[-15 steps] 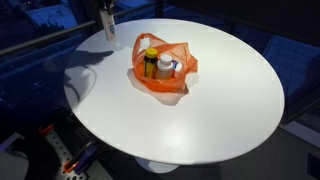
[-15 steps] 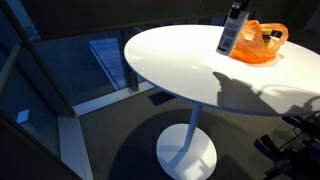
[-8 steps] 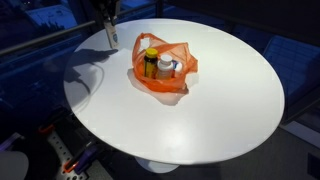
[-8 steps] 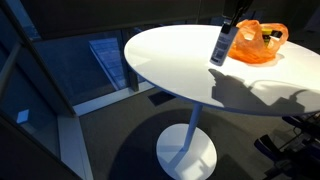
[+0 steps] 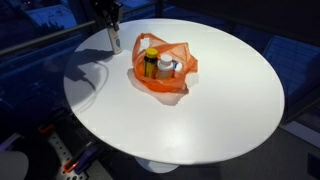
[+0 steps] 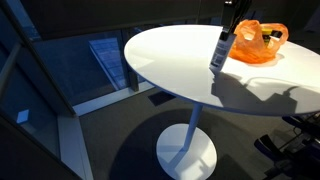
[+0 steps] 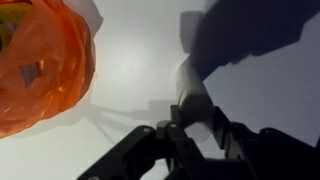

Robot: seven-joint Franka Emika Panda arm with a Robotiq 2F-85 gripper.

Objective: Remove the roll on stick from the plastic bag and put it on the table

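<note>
My gripper [image 5: 113, 30] is shut on the roll on stick [image 5: 113, 41], a slim whitish tube held nearly upright over the white table [image 5: 210, 125], near its far edge. It is apart from the orange plastic bag [image 5: 162, 72]. In the other exterior view the stick [image 6: 220, 51] hangs below the gripper [image 6: 225, 33], its lower end just above or at the table top [image 6: 170, 62], beside the bag [image 6: 258, 45]. In the wrist view the fingers [image 7: 222, 128] clamp the stick [image 7: 193, 92], with the bag [image 7: 45, 60] at the left.
The bag lies open and holds a dark bottle with a yellow cap [image 5: 150, 62] and a wider white container [image 5: 166, 68]. The table's rim [image 5: 75, 105] is close to the gripper. Dark floor and the pedestal base [image 6: 186, 150] lie below.
My gripper has come down with the stick toward the table top and hardly shifted sideways. The bag and its bottles have not moved.
</note>
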